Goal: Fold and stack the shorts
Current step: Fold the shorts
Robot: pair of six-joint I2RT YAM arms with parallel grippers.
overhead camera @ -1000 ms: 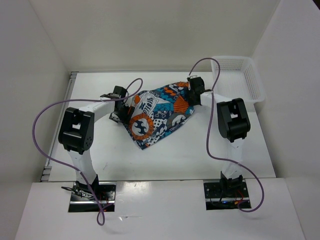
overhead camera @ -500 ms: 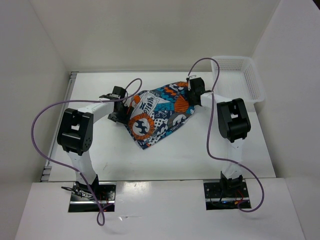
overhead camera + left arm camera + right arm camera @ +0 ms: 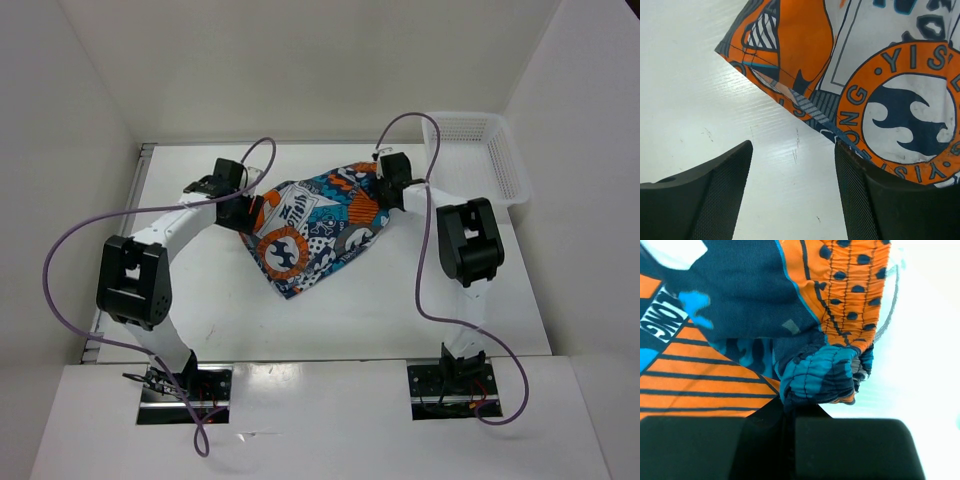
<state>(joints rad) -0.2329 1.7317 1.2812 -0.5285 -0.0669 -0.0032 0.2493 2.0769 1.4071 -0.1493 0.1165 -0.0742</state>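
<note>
I log one pair of shorts (image 3: 315,225) mid-table (image 3: 330,320), well apart from the white basket (image 3: 515,160) at the far right corner. The right gripper (image 3: 790,415) is clenched on their waistband (image 3: 850,290), and the left gripper (image 3: 792,149) is released.

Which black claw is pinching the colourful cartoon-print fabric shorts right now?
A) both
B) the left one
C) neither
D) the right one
D: the right gripper is shut on a bunched teal-and-orange edge of the cartoon-print shorts, while the left gripper stands open beside them, holding nothing.
</note>
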